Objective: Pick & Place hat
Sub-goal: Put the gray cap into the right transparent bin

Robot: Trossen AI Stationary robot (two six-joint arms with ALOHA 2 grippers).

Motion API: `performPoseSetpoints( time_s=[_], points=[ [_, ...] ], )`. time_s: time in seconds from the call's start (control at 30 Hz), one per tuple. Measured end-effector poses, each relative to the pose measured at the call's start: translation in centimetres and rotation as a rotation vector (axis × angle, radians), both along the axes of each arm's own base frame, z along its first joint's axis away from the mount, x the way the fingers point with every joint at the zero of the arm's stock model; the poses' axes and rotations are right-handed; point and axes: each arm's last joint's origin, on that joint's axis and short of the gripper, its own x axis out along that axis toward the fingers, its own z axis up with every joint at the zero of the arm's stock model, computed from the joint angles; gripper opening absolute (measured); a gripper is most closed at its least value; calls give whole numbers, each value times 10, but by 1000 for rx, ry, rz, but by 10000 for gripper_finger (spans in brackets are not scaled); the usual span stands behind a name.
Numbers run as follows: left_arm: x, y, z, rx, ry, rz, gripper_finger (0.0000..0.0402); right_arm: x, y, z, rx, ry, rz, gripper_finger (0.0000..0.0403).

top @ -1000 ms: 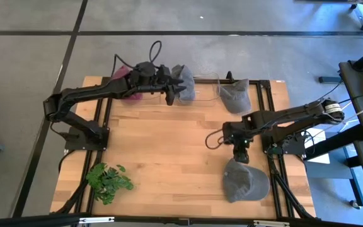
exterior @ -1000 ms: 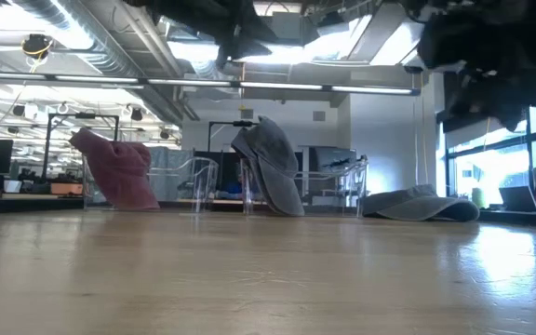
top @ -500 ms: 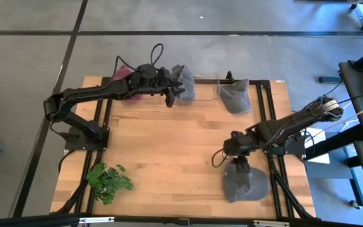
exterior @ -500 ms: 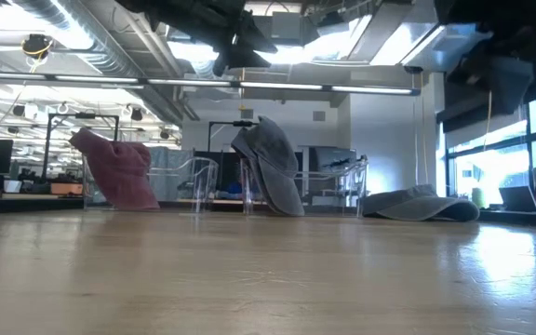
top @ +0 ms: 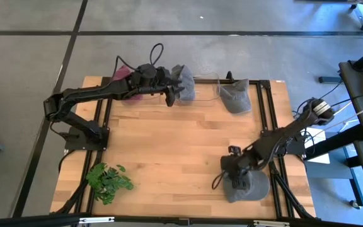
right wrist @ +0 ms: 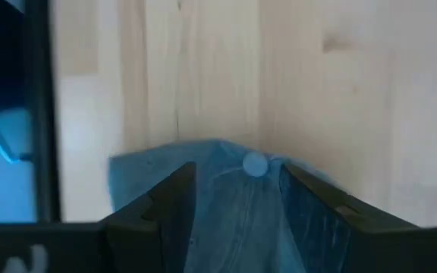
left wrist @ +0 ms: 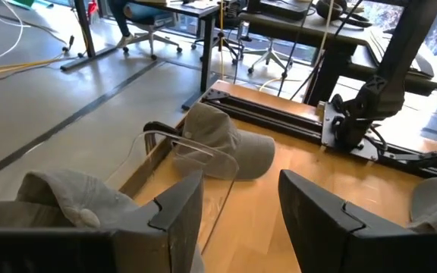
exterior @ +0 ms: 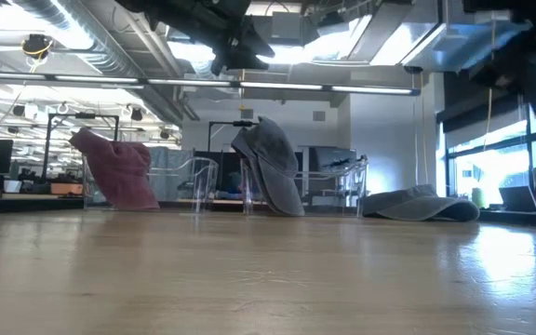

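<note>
A grey hat [top: 249, 185] lies crown-up near the table's near right corner; its top button [right wrist: 255, 164] shows in the right wrist view. My right gripper [top: 237, 179] is open above it, pointing down, with one finger on each side of the crown [right wrist: 237, 201]. On a clear stand [top: 207, 81] at the far edge hang a maroon hat [top: 126, 90] and a grey hat [top: 184, 81]. Another grey hat [top: 235, 96] lies flat on the table beside them. My left gripper [top: 175, 94] is open beside the hung grey hat [left wrist: 59, 199].
A green plant [top: 109, 180] sits at the near left corner. Black frame rails [top: 265, 94] run along the table's right side, close to the near grey hat. The bare wood in the middle of the table [top: 169, 145] is free room.
My right gripper has swung from the middle right of the table toward the near edge. It has come over the grey hat at the near right corner, pointing down at its crown. The hats have not moved.
</note>
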Motion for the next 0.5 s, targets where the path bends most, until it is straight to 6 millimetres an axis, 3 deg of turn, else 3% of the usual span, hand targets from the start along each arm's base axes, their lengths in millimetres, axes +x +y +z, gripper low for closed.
performPoseSetpoints(
  time_s=[0.3,0.5],
  points=[
    [0,-1,-1,-13,8,-25,169,15,16,-53,-153,101,-156,189],
    [0,-1,-2,-17,21,-26,169,18,22,-63,-85,155,-148,189]
  ],
)
